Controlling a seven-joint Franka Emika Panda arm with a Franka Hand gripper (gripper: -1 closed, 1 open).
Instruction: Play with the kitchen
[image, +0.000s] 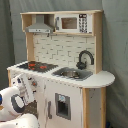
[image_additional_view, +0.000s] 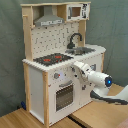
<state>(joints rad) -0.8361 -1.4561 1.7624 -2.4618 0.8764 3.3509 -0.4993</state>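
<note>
In the first exterior view the kitchen (image: 62, 65) fills the middle of the frame, standing before a grey cloth backdrop. It is a tall toy unit, white panels framed in pale wood. Up top sits a grey, wedge-shaped hood (image: 39, 27) beside a white microwave (image: 72, 23) with a dark window. Below them the backsplash is white with a brick-like tile pattern. The worktop is white with a rounded end at the first exterior view's right. On it lie a flat black hob (image: 34, 65) with red rings, a shiny metal sink (image: 71, 74), and a curved black faucet (image: 85, 59). A lower door carries a dark rectangular panel (image: 63, 106). The white arm (image: 15, 102), smooth and rounded with a dark joint ring, rises from the lower left corner, and its gripper (image: 25, 84) is up against the front face under the hob. Whether its fingers are closed or apart cannot be told.

In the second exterior view the kitchen (image_additional_view: 55, 60) stands on a wooden tabletop (image_additional_view: 17, 120). The oven door (image_additional_view: 65, 96) with its dark window sits below a round knob (image_additional_view: 56, 76). The arm (image_additional_view: 100, 80) reaches in from the second exterior view's right, nearly level, with a blue light on its wrist. The gripper (image_additional_view: 76, 67) is at the front edge, just beside the oven's upper right corner; here too its grip cannot be told.
</note>
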